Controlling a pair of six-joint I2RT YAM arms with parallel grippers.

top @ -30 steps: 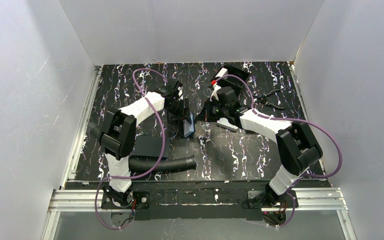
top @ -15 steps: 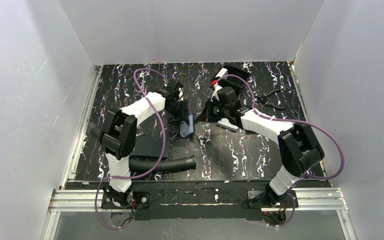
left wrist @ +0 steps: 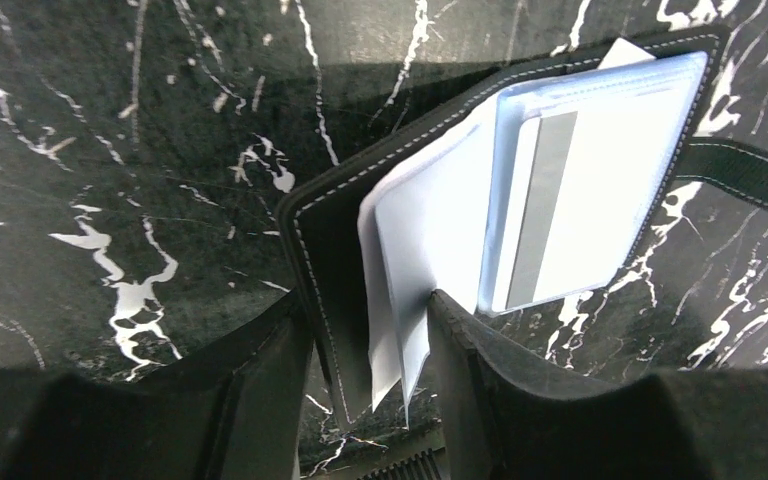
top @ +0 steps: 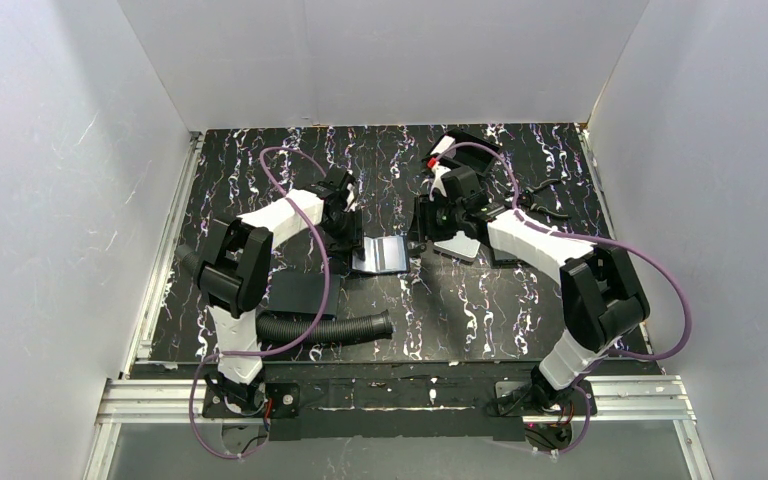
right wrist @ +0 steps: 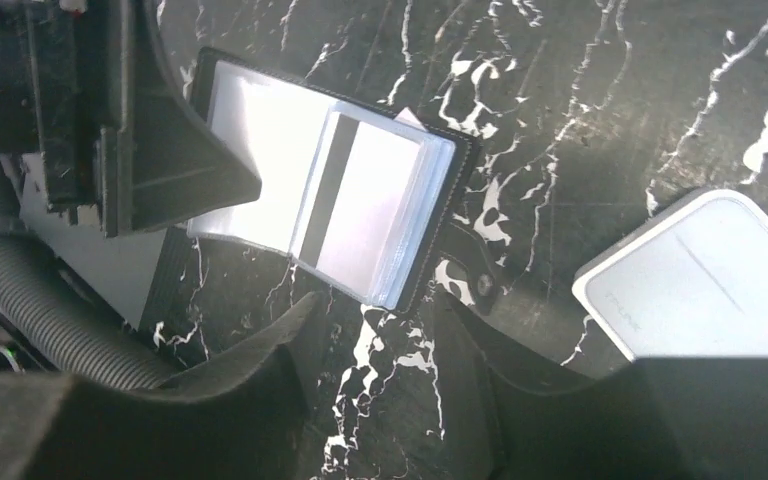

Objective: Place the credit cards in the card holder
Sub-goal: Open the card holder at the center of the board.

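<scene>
The card holder [top: 382, 255], a small black bifold with clear sleeves, lies spread open on the marbled table between the two arms. A pale credit card [left wrist: 580, 190] with a dark stripe sits in its right-hand sleeve, also seen as the card [right wrist: 360, 205] in the right wrist view. My left gripper [left wrist: 368, 305] is open and straddles the holder's left flap [left wrist: 325, 250] and loose sleeves; one finger [left wrist: 460, 350] touches a sleeve. My right gripper [right wrist: 378, 300] is open over bare table. The holder's corner and closing tab [right wrist: 475, 280] lie just beyond its tips.
A silver-grey rounded case [top: 457, 245] lies just right of the holder, close to my right gripper. A flat black pad [top: 295, 292] and a corrugated black hose [top: 325, 328] lie near the left arm. A black tool [top: 540, 198] lies at the back right.
The card holder stood on edge, half folded, between the grippers; now it lies open flat. My right gripper has opened and let go. My left gripper's jaws have narrowed.
</scene>
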